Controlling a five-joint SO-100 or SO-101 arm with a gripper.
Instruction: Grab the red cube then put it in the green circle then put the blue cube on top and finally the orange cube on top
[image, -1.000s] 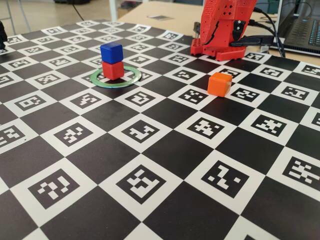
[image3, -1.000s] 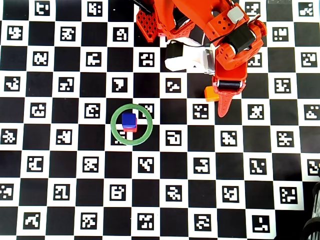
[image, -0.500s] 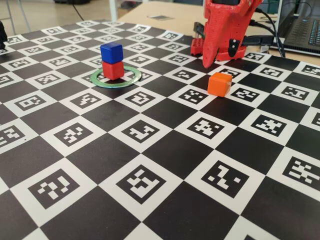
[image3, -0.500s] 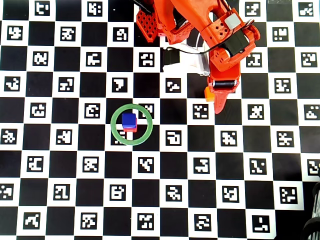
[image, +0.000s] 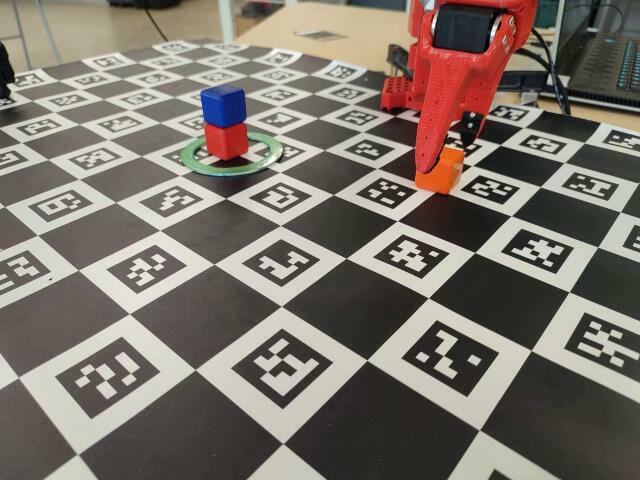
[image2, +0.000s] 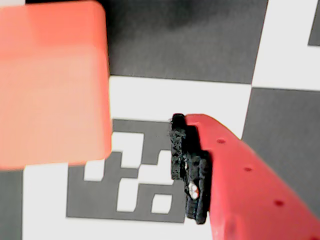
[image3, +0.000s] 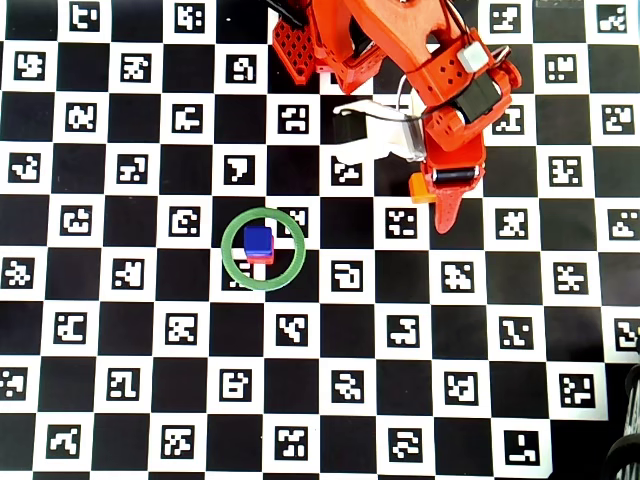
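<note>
The orange cube (image: 438, 169) sits toward the bench's (image: 330, 300) far right side, just beside the pincer (image: 445, 150), whose red finger (image2: 235, 175) stands apart from it in the wrist view. Jaws look parted, gripping nothing. The cube is matte, bright orange, round-edged.

Your arm (image3: 400, 50): bright red printed plastic | base: perforated grid of small holes | black servo blocks set in wrist, one grey-white cap on top | white wrist piece, thin white cable loop | gripper (image: 440, 160): long tapered red fingers | finger (image2: 240, 180): row of small holes, black ridged pad with one screw
</note>
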